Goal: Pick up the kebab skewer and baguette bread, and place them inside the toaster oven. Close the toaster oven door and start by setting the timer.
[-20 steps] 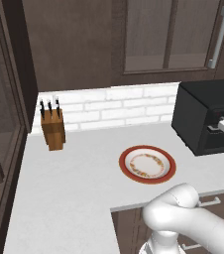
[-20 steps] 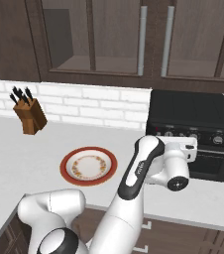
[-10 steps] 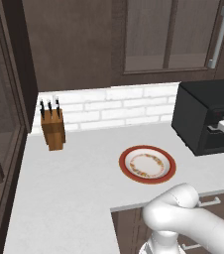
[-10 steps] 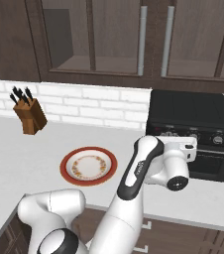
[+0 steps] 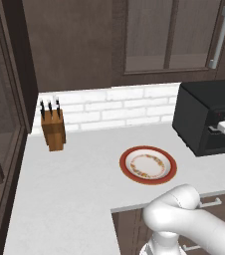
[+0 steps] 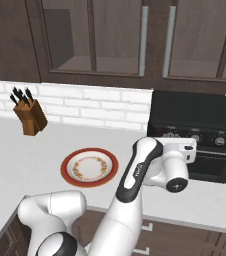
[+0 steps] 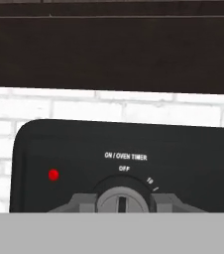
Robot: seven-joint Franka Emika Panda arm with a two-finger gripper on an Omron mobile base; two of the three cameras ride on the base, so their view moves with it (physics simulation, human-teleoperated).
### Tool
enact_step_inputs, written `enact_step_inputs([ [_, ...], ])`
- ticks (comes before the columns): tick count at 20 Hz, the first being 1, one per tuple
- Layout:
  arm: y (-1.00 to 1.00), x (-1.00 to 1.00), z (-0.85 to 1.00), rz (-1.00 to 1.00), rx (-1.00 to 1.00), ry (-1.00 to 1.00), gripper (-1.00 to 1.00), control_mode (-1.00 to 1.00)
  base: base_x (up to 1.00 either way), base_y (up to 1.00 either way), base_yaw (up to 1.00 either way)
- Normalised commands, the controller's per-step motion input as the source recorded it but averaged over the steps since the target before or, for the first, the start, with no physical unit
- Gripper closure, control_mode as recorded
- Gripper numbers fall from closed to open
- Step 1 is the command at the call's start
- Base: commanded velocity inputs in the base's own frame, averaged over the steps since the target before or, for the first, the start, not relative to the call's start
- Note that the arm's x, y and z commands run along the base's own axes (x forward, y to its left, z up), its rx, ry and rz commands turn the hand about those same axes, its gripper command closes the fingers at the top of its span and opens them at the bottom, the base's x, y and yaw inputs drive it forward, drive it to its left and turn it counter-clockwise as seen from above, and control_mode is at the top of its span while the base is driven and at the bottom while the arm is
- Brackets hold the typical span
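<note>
The black toaster oven (image 6: 190, 117) stands on the counter at the right, also seen side-on as the toaster oven (image 5: 204, 109). Its glass door (image 6: 212, 162) is closed. In the hand view my gripper (image 7: 120, 203) is shut on the timer (image 7: 120, 199), a grey dial on the oven's front (image 7: 134, 144). One dark finger (image 7: 82, 202) presses each side of the dial. The dial's slot stands upright, toward the OFF mark. A red light (image 7: 53, 174) glows left of it. The kebab skewer and baguette bread are hidden.
A red-rimmed plate (image 5: 148, 165) lies bare mid-counter, seen again as the plate (image 6: 89, 167). A wooden knife block (image 5: 53, 129) stands at the back left against the white brick wall. Dark cabinets hang above. The counter's front edge runs just below the plate.
</note>
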Motion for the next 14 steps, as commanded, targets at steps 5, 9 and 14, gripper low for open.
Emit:
enact_step_inputs([
  [5, 0.03, -0.16, 0.02, 0.00, 0.00, 0.00, 1.00, -1.00, 0.00, 0.00, 0.00],
  [9, 0.01, -0.10, 0.06, 0.00, 0.00, 0.00, 1.00, -1.00, 0.00, 0.00, 0.00],
  [14, 0.03, -0.01, 0.07, 0.00, 0.01, 0.00, 1.00, -1.00, 0.00, 0.00, 0.00],
])
